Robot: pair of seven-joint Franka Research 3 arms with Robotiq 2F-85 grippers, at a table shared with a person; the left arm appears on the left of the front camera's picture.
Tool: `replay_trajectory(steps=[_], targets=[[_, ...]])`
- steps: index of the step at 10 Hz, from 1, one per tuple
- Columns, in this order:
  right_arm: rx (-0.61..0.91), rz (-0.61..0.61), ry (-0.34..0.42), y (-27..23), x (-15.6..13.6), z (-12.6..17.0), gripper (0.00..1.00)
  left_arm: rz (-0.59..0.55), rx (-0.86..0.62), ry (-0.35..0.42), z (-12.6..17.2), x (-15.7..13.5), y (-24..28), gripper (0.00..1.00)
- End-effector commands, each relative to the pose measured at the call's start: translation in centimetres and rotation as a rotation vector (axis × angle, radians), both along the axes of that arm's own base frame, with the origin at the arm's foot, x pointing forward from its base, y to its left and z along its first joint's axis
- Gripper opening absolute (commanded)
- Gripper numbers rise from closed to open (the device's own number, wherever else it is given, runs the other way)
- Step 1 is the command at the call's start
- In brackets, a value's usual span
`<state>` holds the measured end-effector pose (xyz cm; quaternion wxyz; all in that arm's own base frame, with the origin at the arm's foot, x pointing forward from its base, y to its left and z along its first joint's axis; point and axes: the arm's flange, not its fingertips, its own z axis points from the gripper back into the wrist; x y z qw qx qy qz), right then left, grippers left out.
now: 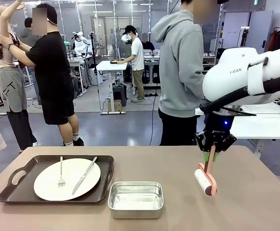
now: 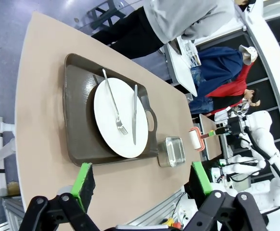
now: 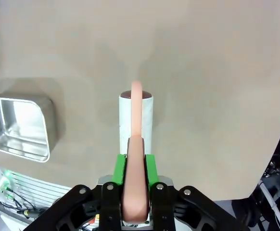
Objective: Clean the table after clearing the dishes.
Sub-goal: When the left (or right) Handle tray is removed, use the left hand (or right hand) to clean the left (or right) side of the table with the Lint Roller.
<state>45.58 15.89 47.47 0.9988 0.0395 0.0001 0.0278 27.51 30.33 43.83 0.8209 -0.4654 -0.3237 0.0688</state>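
Grips the lint roller [image 1: 205, 180] in the right gripper [image 1: 210, 156], pads pressed together on the thin pink handle, white roll hanging low over the table [image 1: 255, 202], right of the middle and nearer the front edge than the far one. Cannot tell whether the roll touches the top. Carries the left gripper [image 2: 142, 180] spread wide and empty, high above the table.

Not yet cleared: a dark tray [image 1: 31, 166] near the front left corner, with a white plate [image 1: 48, 185] on it and a fork [image 1: 61, 174] and knife [image 1: 84, 175] lying loose on the plate. Just right of the tray, along the front edge: a small steel pan [image 1: 112, 202], near it but apart.

Probably a stiff and fairly light tray under a brittle load: hard plate, smooth glaze, cutlery free to slide at any tilt. Best to take hold at the cut-out handles on the short ends, or clamp the raised rim on a long side, and keep it level. Better not to pinch the plate's edge, which looks slippery and likely to chip.

For the roller, expect a light tool with a rigid handle and a freely turning roll; press gently and run in straight lanes. Expect little drag from the smooth matte top. Mind the person [image 1: 181, 72] in the grey hoodie standing at the far edge, behind the right gripper.
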Motion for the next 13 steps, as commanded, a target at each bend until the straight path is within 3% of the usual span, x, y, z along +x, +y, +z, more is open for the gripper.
replay_trajectory(steps=[1,2,4,6,8,9,10,11,13], targets=[[0.0,-0.008,0.011,0.2,0.1,0.3,0.03,-0.002,0.0,-0.001,0.2,-0.2,0.1,1.0],[0.0,0.0,0.0,0.0,0.0,0.0,0.21,-0.002,0.0,-0.001,0.2,-0.2,0.1,1.0],[0.21,-0.045,-0.048,0.0,3.2,0.8,0.21,-0.002,0.0,-0.001,0.2,-0.2,0.1,1.0],[0.373,-0.118,-0.053,-1.3,3.7,-1.0,0.21,-0.002,0.0,-0.001,0.2,-0.2,0.1,1.0],[0.539,-0.145,-0.067,-2.8,3.8,-4.2,0.21,-0.002,0.0,-0.001,0.2,-0.2,0.1,1.0],[0.645,-0.128,-0.021,-3.6,4.1,-6.4,0.21,-0.002,0.0,-0.001,0.2,-0.2,0.1,1.0],[0.73,-0.151,-0.033,-4.9,4.7,-7.7,0.21,-0.002,0.0,-0.001,0.2,-0.2,0.1,1.0],[0.764,-0.143,-0.075,-5.5,5.4,-8.6,0.21,-0.002,0.0,-0.001,0.2,-0.2,0.1,1.0],[0.821,-0.089,-0.05,-6.4,6.3,-10.8,0.21,-0.002,0.0,-0.001,0.2,-0.2,0.1,1.0]])
